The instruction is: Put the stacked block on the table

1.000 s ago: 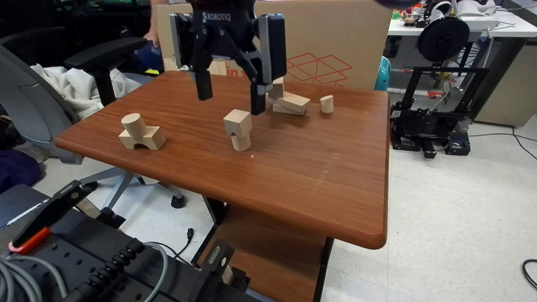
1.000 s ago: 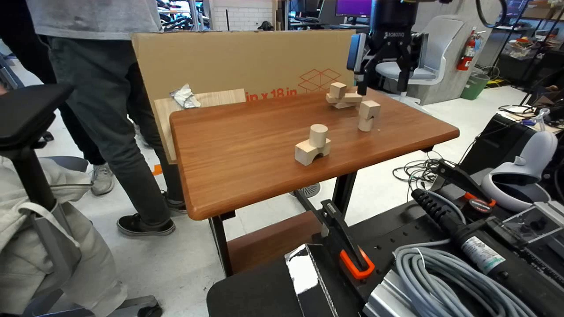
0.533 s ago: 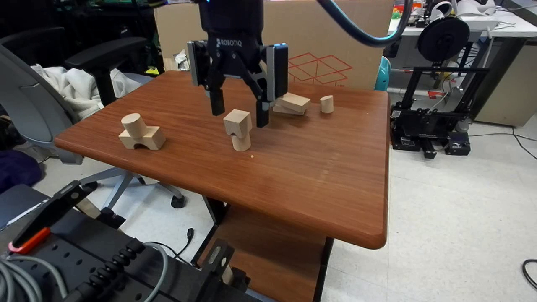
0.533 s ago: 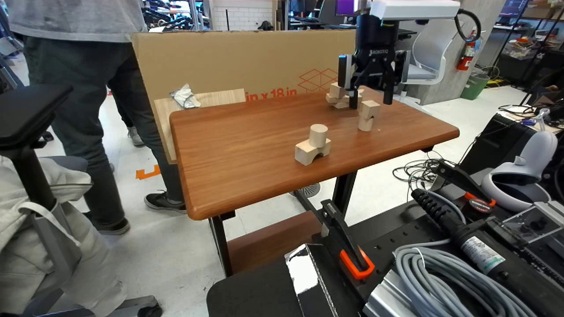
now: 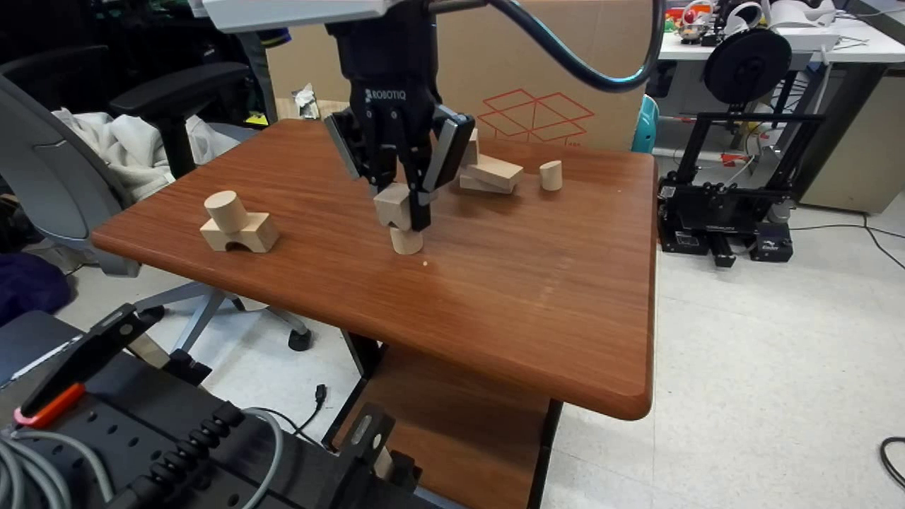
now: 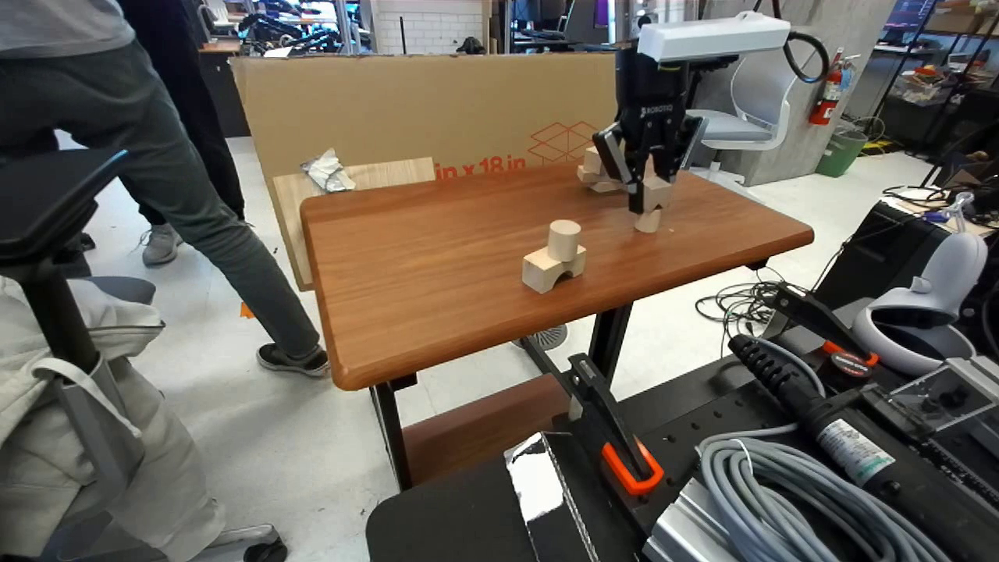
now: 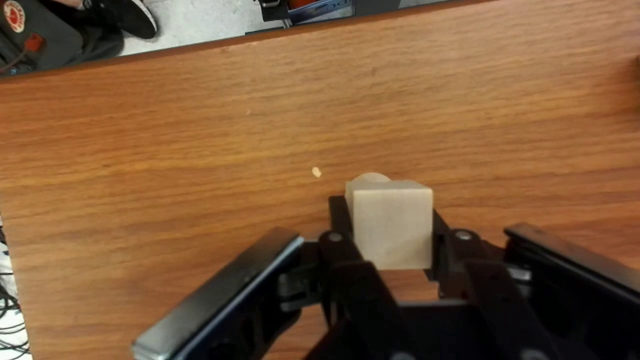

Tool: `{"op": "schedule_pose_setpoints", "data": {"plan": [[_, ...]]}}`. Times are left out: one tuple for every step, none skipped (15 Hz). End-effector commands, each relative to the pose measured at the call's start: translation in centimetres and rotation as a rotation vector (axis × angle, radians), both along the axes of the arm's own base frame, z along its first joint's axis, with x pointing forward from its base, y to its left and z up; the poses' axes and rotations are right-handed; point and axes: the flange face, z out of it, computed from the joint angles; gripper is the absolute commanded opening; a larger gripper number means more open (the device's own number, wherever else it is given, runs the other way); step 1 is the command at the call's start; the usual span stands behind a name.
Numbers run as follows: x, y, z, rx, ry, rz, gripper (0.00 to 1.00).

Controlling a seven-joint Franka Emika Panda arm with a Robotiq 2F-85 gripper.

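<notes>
Reddish-brown counter, cardboard beyond: grasp apparently made, lift due.
The claw pinches the stacked block atop a short cylinder; next should come a straight lift, then setting it on the counter. In an exterior view, a green bin stands far right, contents hidden.

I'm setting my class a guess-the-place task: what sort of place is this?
Most likely a robotics lab, judging by the Robotiq gripper, the 3D printer and the white VR headset.

End effector reads "ROBOTIQ", cardboard apparently "in x 18 in".
</notes>
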Motion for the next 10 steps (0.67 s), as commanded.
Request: {"op": "schedule_pose_setpoints", "data": {"plan": [[0.6, 0.1, 0.5, -0.018, -0.006, 0.009, 0.08], [0.6, 0.1, 0.5, -0.019, -0.007, 0.011, 0.08], [0.6, 0.1, 0.6, -0.021, -0.007, 0.014, 0.08], [0.6, 0.1, 0.6, -0.024, -0.004, 0.016, 0.08], [0.5, 0.1, 0.6, -0.026, -0.002, 0.018, 0.08], [0.3, 0.1, 0.6, -0.026, 0.003, 0.022, 0.08], [0.2, 0.1, 0.7, -0.027, 0.003, 0.025, 0.08], [0.1, 0.2, 0.9, -0.026, 0.003, 0.033, 0.08], [0.0, 0.4, 1.3, -0.028, -0.003, 0.041, 0.08], [0.0, 0.6, 1.7, -0.031, -0.012, 0.050, 0.08]]}}
